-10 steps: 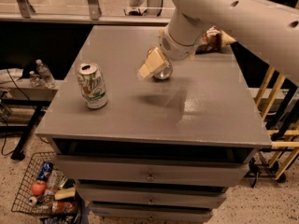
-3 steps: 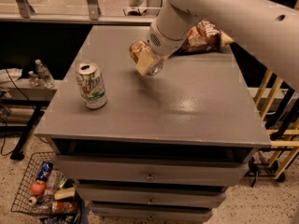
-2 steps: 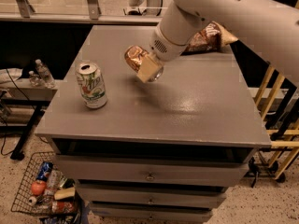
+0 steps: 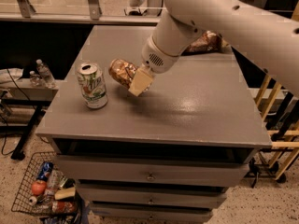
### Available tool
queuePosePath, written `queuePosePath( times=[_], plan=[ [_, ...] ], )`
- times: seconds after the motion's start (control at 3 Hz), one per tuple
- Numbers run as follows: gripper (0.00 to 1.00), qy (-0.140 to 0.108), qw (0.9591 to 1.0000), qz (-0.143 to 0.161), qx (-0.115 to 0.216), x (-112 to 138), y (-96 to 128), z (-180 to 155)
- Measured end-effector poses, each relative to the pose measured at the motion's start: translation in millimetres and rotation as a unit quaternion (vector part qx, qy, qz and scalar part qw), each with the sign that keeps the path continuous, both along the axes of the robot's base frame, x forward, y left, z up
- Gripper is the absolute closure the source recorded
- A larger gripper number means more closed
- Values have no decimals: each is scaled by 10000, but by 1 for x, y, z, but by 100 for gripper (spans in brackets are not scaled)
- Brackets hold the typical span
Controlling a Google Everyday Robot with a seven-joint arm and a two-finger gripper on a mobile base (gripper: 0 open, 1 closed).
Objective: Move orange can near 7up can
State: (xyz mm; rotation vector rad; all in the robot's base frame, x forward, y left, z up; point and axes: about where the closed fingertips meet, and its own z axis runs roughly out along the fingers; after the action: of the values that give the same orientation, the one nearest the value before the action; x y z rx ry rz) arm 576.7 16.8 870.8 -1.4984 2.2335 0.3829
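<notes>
The 7up can, white with a green and red logo and a silver top, stands upright at the left of the grey table. My gripper is shut on the orange can, which has orange-copper patterned sides. The can is held tilted on its side, a little above the table, just right of the 7up can and apart from it. My white arm reaches in from the upper right.
A brown-yellow snack bag lies at the back right of the table, partly behind my arm. Drawers sit under the table top. A wire basket with cans and fruit stands on the floor at lower left. A water bottle stands left of the table.
My gripper has carried the orange can from the table's back middle toward the left and front, closer to the 7up can. The 7up can has not moved.
</notes>
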Motion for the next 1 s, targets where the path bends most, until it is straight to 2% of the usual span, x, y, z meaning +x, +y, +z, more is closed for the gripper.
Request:
queuePosePath(
  times=[0.33, 1.0],
  plan=[
    [100, 64, 9996, 286, 2, -5, 14, -10],
    [59, 65, 9995, 303, -7, -6, 16, -10]
  ],
)
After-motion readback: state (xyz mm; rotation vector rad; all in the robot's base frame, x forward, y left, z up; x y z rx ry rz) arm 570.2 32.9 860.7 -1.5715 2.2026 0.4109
